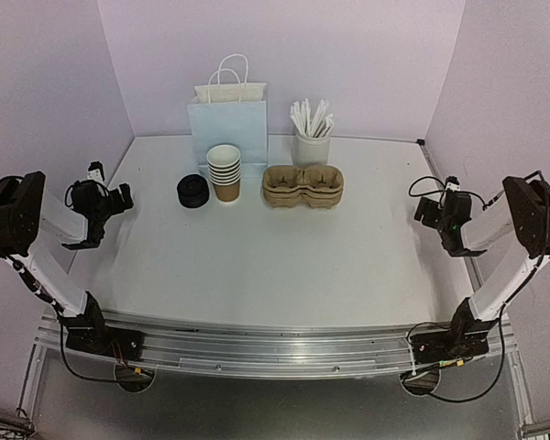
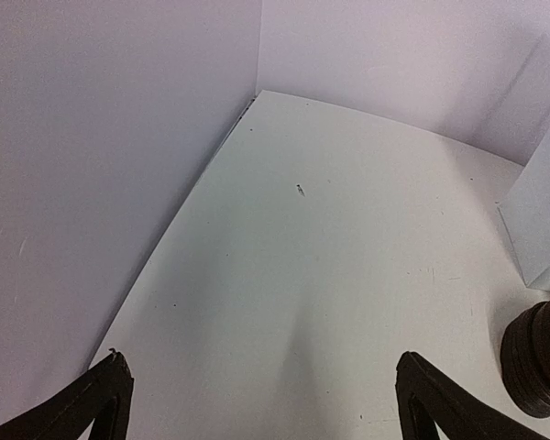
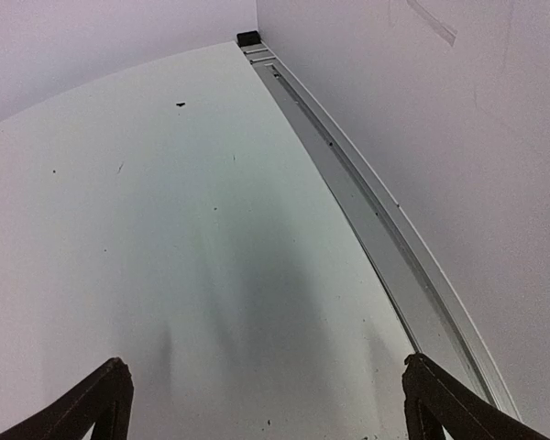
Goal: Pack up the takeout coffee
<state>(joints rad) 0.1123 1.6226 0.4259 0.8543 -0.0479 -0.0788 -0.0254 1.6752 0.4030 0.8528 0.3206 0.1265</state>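
Observation:
No single lidded cup shows. A nested stack of brown kraft cups (image 1: 225, 171) stands at the back of the table, with a pile of loose black lids (image 1: 192, 191) to its left. The lid pile also shows at the right edge of the left wrist view (image 2: 539, 362). My left gripper (image 1: 117, 200) hangs open and empty over the table's left side (image 2: 261, 367), left of the lids. My right gripper (image 1: 433, 213) hangs open and empty over the right side (image 3: 265, 367), far from the cups.
A light blue paper bag (image 1: 227, 124) with handles stands behind the cups; its side shows in the left wrist view (image 2: 541, 229). A stack of brown pulp cup carriers (image 1: 302, 185) lies right of the cups. A white holder of stirrers (image 1: 312, 137) stands behind it. Walls close three sides.

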